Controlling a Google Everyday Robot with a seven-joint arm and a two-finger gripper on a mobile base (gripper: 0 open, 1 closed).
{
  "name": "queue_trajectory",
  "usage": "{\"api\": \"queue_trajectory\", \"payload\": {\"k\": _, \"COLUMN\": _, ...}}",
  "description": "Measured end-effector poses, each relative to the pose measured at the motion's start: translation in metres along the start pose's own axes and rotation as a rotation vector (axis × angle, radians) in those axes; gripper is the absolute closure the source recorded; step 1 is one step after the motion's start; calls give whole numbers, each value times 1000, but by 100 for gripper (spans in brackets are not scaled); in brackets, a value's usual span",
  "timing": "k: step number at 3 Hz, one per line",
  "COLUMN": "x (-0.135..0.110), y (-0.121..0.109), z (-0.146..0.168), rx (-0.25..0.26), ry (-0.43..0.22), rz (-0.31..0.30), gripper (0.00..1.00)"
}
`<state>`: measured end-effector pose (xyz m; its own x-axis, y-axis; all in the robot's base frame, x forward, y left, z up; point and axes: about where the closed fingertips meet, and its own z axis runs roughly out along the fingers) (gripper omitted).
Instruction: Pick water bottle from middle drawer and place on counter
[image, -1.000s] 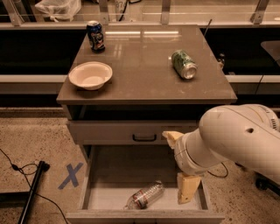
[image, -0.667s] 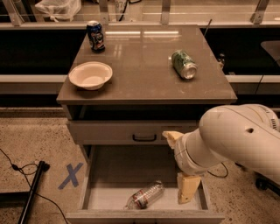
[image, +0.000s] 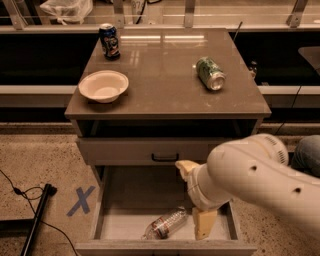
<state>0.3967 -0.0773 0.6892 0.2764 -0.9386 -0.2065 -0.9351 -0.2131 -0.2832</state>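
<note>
Grey-beige middle drawer (image: 120, 200) open, clear ribbed water bottle (image: 165, 225) lying on its side, hand (image: 193, 200) spread just beside it

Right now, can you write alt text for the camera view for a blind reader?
A water bottle lies on its side in the open middle drawer, with the open gripper just beside it. On the counter above are a white bowl, a blue can and a tipped green can.

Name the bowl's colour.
Cream-white bowl, camera view; gripper hangs over the middle drawer.
</note>
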Motion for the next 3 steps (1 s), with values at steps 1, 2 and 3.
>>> {"api": "queue_trajectory", "payload": {"k": 1, "x": -11, "y": 1, "z": 56, "rx": 26, "ry": 1, "rz": -55, "gripper": 0}}
{"api": "queue_trajectory", "payload": {"k": 2, "x": -19, "y": -5, "z": 97, "rx": 6, "ry": 9, "rz": -104, "gripper": 0}}
{"api": "queue_trajectory", "payload": {"k": 3, "x": -12, "y": -14, "z": 140, "rx": -54, "ry": 2, "rz": -149, "gripper": 0}}
